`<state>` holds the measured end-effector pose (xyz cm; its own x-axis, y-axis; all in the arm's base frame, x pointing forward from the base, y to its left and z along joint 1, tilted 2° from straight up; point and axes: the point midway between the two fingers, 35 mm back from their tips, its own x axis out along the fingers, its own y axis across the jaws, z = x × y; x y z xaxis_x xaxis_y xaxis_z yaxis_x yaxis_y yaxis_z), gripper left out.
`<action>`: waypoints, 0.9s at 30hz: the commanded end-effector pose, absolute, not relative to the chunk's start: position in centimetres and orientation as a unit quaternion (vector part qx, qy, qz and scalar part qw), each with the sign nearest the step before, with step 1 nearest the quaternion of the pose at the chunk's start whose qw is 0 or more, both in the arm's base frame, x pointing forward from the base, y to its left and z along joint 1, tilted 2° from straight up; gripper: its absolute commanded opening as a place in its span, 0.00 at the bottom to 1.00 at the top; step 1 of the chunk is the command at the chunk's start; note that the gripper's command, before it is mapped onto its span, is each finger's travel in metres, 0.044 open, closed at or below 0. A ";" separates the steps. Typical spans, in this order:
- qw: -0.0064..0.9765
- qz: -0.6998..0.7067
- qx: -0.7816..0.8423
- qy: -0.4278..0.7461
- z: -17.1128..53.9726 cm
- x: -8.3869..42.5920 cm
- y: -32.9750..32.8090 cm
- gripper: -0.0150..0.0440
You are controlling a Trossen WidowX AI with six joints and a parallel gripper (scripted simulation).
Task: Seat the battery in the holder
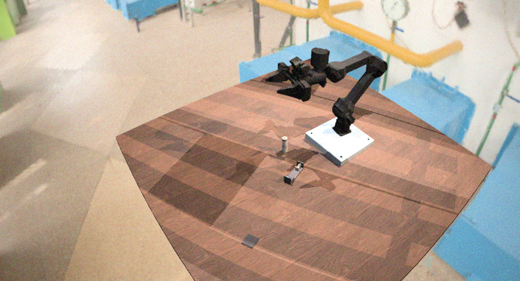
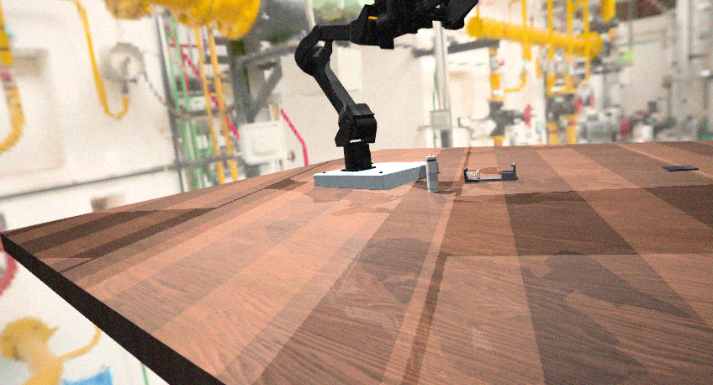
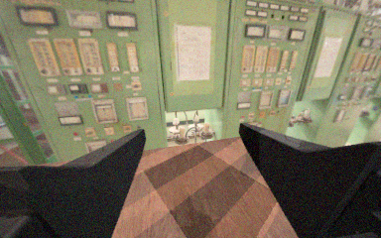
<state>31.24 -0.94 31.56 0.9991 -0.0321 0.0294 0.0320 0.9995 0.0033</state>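
The battery (image 1: pixel 284 145) (image 2: pixel 431 175) is a pale cylinder standing upright on the table, apart from the holder. The holder (image 1: pixel 294 173) (image 2: pixel 490 178) is a small dark open cradle on the table, empty, with a raised wall at each end. Its pale spring (image 1: pixel 298 165) (image 2: pixel 472 173) is at the end nearer the arm's base. My gripper (image 1: pixel 271 85) (image 3: pixel 192 131) is open and empty, high above the table and well away from both things. The wrist view shows neither the battery nor the holder.
The arm stands on a white base plate (image 1: pixel 328 143) (image 2: pixel 350 181), close to the battery and the holder. A small dark flat piece (image 1: pixel 250 240) (image 2: pixel 679 167) lies on the wooden table (image 1: pixel 328 223) (image 2: pixel 300 291) (image 3: pixel 202 198), far from the arm.
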 end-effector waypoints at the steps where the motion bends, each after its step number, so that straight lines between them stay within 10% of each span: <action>1: 1.000 -0.017 -0.005 -0.006 31.3 31.4 -1.0 0.89; 15: 0.689 0.298 -0.414 0.516 13.8 26.9 -3.0 0.26; 27: 0.563 0.442 -0.428 0.552 12.9 23.4 -3.0 0.25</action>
